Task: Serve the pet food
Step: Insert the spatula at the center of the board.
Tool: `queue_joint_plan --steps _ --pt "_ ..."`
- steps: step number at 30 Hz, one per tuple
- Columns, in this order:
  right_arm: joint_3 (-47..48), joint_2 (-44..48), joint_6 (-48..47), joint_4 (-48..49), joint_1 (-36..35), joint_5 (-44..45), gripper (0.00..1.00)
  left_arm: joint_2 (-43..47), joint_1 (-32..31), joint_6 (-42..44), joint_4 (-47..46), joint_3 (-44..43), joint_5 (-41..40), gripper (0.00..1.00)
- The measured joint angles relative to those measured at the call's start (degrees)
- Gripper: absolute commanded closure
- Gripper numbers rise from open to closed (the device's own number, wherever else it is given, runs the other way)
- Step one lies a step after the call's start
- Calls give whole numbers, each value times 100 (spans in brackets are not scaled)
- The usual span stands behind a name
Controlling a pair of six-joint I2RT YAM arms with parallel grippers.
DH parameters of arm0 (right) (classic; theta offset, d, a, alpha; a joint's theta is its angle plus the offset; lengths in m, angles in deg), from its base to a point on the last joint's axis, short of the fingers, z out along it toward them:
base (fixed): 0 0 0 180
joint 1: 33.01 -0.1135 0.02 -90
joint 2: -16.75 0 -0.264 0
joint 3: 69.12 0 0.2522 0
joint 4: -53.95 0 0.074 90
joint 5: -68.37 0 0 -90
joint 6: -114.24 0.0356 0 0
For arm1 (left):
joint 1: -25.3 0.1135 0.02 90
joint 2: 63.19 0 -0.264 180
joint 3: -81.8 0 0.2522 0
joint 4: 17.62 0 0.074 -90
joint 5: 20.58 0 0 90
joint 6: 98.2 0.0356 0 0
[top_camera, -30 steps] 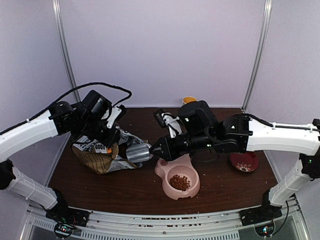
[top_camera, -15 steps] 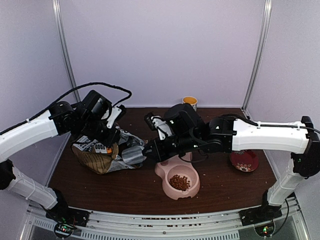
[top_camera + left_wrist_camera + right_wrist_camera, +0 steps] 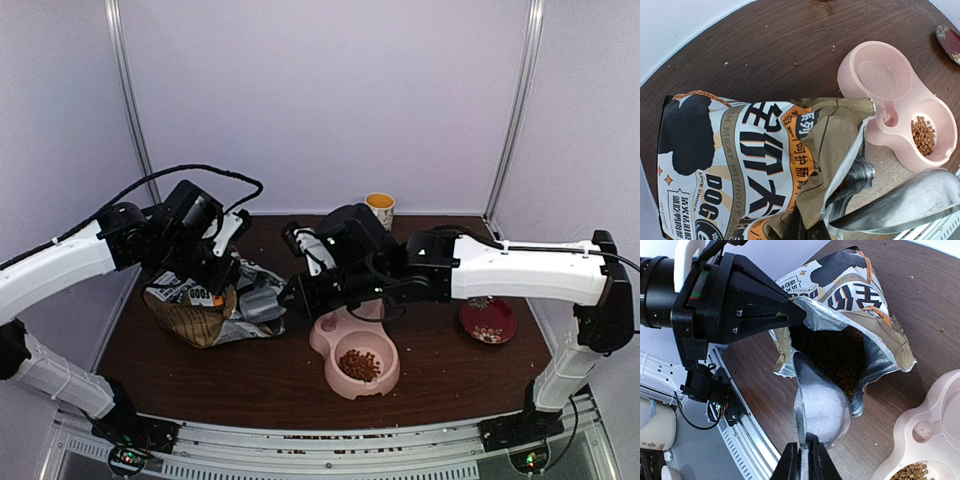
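Right gripper [image 3: 805, 450] tight on metal scoop [image 3: 822, 407], arm outstretched leftward at bag [image 3: 855, 295] mouth.

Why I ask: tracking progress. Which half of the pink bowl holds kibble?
The near half, toward the arm bases, holds kibble; the far half is empty.

A printed brown bag [image 3: 740, 165] sits on the left of the dark wooden table [image 3: 290, 385], its torn mouth gaping toward a pink double bowl [image 3: 322, 345] just beside it. A metal scoop [image 3: 822, 405] pokes into that mouth, its bowl at the foil lip. A small red plate [image 3: 488, 322] lies at the right, and a cup [image 3: 379, 210] stands at the back edge.
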Motion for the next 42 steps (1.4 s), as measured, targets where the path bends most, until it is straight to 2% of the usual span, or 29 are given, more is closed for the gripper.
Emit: queue_joint_plan --steps 29,42 --pt "667 -702 -79 -74 0 323 100 44 9 -2 0 11 -4 100" --pt "1045 -1353 -94 -76 0 852 100 63 11 -2 0 11 -13 100"
